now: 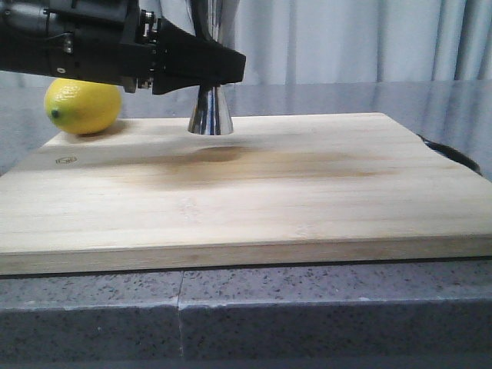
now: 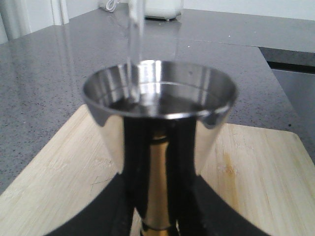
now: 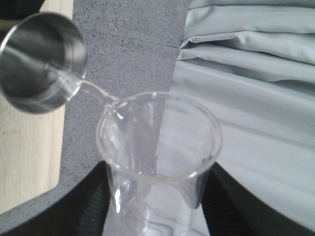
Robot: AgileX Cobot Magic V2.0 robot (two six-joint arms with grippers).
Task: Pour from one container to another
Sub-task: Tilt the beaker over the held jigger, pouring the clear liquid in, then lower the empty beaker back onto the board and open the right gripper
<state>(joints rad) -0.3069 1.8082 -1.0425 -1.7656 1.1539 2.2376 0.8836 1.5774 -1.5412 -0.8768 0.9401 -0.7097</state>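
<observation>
The jigger [image 1: 211, 114] is held upright above the board [image 1: 254, 192], toward its back edge, w/ the left gripper [image 1: 206, 68] clamped round its narrow waist. The beaker [image 3: 158, 147] is held tilted above it in the right gripper [image 3: 157, 216] (out of the front view, so its height over the jigger is hard to judge), fingers closed on the glass lower down the wall. A thin clear stream runs off the beaker's lip into the jigger's top cup, which already holds liquid.

Handling, as a judgement: the beaker is light, stiff, thin glass, so fragile and slick; hold it mid-wall, firm but not hard, lip kept free. The jigger is rigid polished steel, slippery and top-heavy as it fills; the waist is the right place to grip.

Room: the jigger's mouth is small, so there's little margin sideways for the stream. A lemon [image 1: 83, 106] sits near the board's back left corner, near the left arm. The rest of the board is bare, w/ the counter [image 1: 254, 307] edge just in front.
</observation>
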